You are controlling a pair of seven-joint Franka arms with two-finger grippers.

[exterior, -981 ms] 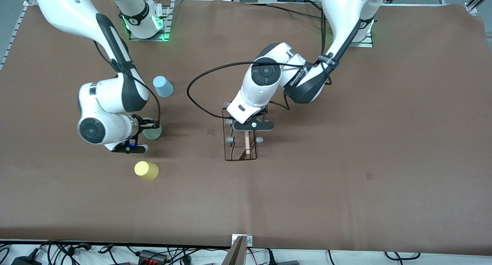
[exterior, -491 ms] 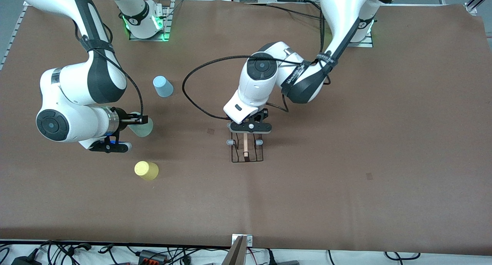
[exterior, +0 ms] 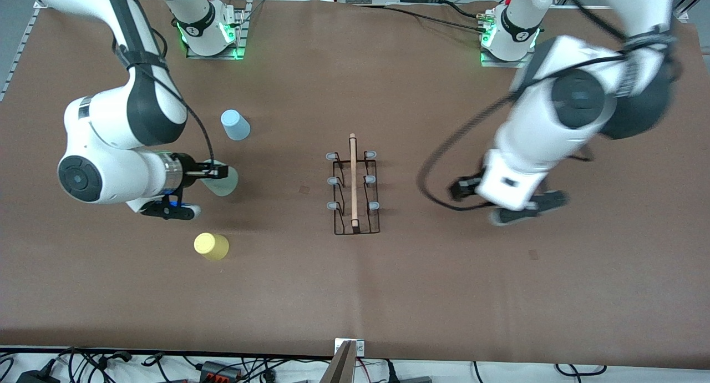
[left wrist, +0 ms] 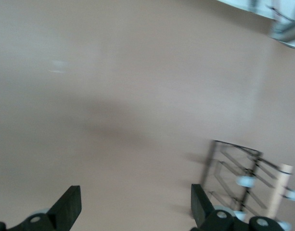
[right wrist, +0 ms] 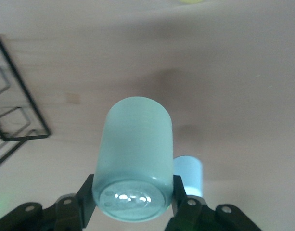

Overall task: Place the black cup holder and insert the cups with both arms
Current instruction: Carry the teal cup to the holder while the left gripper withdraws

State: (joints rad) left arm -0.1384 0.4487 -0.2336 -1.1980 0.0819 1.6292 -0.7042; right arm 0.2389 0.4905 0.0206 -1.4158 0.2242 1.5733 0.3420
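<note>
The brown table is a wide matte sheet, and the black cup holder stands free near its middle: a thin wire rack with one pale wooden rod along its top and six grey-blue tipped pegs in two rows of three. Nothing touches it or crowds it.

Two white arms with black joints are in view. The left gripper hangs over bare table toward the left arm's end from the holder, its jaws spread wide and empty. The right gripper is toward the right arm's end from the holder, clamped on the pale green cup, a smooth plastic tumbler held above the table.

There are three cups. The light blue cup stands farther from the front camera than the holder; the yellow cup lies nearer than it.
</note>
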